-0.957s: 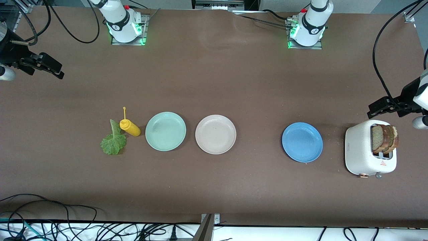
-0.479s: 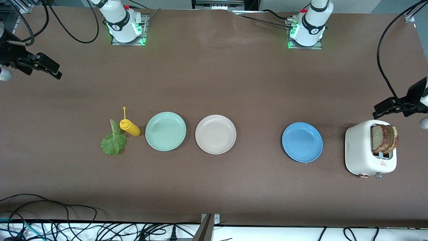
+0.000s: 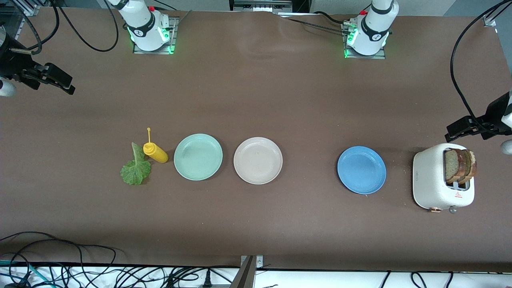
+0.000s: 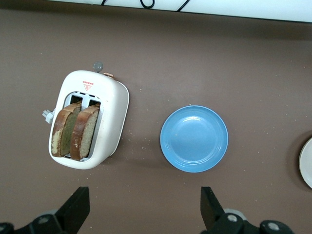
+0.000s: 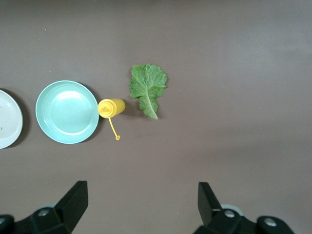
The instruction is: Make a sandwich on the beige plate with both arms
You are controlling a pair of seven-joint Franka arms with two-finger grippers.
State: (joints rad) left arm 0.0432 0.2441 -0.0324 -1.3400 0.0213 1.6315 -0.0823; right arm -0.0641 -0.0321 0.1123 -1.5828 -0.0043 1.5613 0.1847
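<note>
You see both arms cut off at the front view's edges. Your left gripper [image 3: 460, 131] hangs spread and empty above the toaster [image 3: 432, 180] holding both bread slices [image 3: 460, 165]. Your right gripper [image 3: 60, 82] hangs spread, empty, over bare table. The beige plate [image 3: 258, 160] sits mid-table; the lettuce leaf [image 3: 136, 170] lies just beside the yellow bottle [image 3: 156, 153].

My two arms are glossy white with black joint bands. Each base, the right arm's [image 3: 149, 30] at upper left of the front view and the left arm's [image 3: 370, 34] at upper right, glows green at its foot and carries a small red button. Black cables [image 3: 460, 60] loop off me. My grippers [image 4: 144, 214] [image 5: 141, 212] are black, with silver screws.
</note>
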